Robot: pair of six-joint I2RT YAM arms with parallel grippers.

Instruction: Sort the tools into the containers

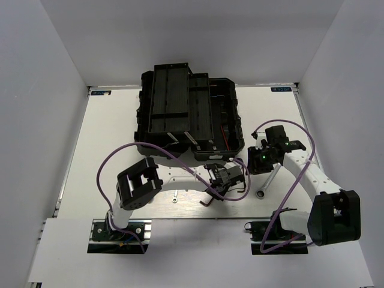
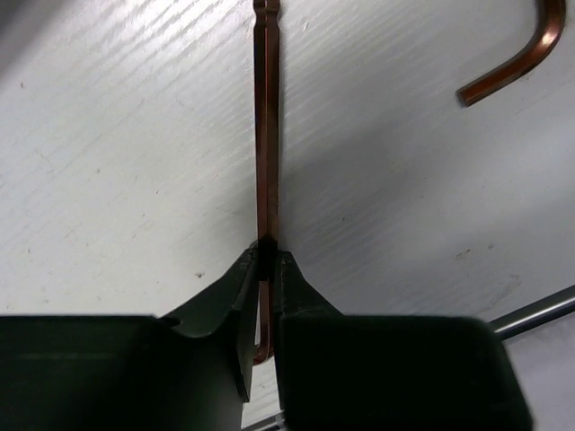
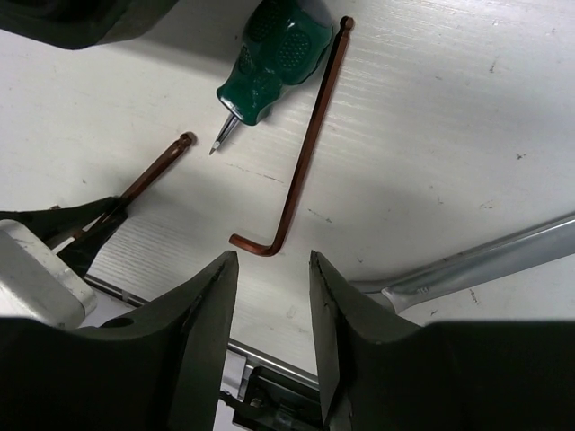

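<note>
Left gripper (image 2: 267, 258): I see it pinching 1 hex key (image 2: 266, 135) | right gripper (image 3: 269, 269): half open, empty, above 2nd hex key (image 3: 305, 144)

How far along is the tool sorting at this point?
Done: nothing I can confirm; inside the black containers is unreadable. In hand: the left claw pinches one hex key lying on the table; the right claw is open and empty. Left: a second hex key, green screwdriver, large wrench and small wrench lie loose.
</note>
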